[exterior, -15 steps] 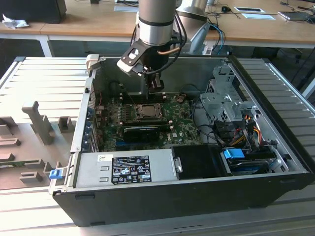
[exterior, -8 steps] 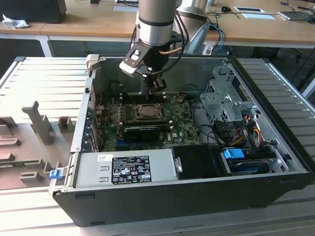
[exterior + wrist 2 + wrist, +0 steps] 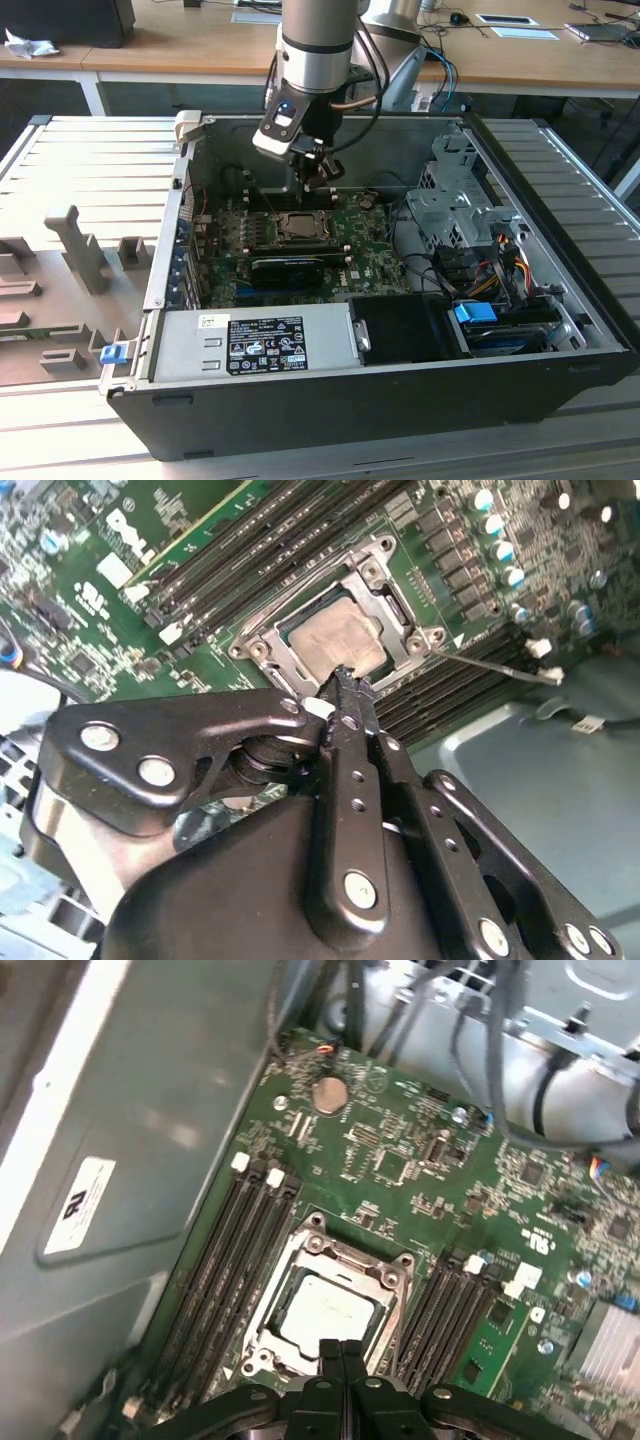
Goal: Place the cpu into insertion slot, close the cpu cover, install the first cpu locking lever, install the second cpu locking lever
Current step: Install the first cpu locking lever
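Hand (image 3: 318, 178) is hovering just above the insertion slot (image 3: 255, 648). Its fingertips (image 3: 331, 1355) are pressing together and gripping nothing. The cpu (image 3: 320, 1310) is sitting in the slot, its silvery top showing through the window of the cpu cover (image 3: 395, 605), which is lying flat over it. A thin wire locking lever (image 3: 495, 665) is sticking out past one side of the socket, apparently unlatched.

Risks, as judged: the closed tips are hanging over the cover's edge. A push off-line could scrape the cpu top or skid onto the memory slots (image 3: 215, 1270) flanking the socket. A lever slipping off the tips could spring back.

Room: it is looking open above the socket. The chassis wall (image 3: 150, 1110) is standing just beyond one memory bank, and cables (image 3: 480, 1030) are hanging over the far end of the motherboard (image 3: 400, 1160).
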`<state>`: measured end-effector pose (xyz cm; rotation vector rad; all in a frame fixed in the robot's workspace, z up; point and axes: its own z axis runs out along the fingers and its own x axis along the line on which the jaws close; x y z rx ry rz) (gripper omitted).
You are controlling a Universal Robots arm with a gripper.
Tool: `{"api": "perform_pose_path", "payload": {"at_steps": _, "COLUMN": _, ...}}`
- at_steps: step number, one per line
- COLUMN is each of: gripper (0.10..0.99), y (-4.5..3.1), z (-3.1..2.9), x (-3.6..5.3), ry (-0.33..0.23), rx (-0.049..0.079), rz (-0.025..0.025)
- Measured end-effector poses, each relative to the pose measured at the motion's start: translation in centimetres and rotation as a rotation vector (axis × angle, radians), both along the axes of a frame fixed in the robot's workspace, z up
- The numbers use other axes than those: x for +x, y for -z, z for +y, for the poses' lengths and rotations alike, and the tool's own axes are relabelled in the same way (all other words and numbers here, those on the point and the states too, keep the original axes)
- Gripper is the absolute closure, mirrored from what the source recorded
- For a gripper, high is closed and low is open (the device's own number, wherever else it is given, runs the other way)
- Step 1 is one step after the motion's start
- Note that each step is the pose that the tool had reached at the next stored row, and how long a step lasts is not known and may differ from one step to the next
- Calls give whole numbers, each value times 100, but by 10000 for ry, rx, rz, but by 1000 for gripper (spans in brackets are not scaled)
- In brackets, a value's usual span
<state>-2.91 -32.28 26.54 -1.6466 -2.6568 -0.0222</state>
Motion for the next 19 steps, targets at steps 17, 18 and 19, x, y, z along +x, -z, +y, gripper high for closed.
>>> {"api": "perform_pose_path", "payload": {"at_steps": 17, "gripper": 980, "y": 0, "z": 0, "x": 0, "ry": -2073, "rx": 0, "rz": 0}}
{"api": "perform_pose_path", "payload": {"at_steps": 18, "gripper": 980, "y": 0, "z": 0, "x": 0, "ry": -2163, "rx": 0, "rz": 0}}
{"api": "perform_pose_path", "payload": {"at_steps": 19, "gripper": 980, "y": 0, "z": 0, "x": 0, "ry": -2240, "rx": 0, "rz": 0}}
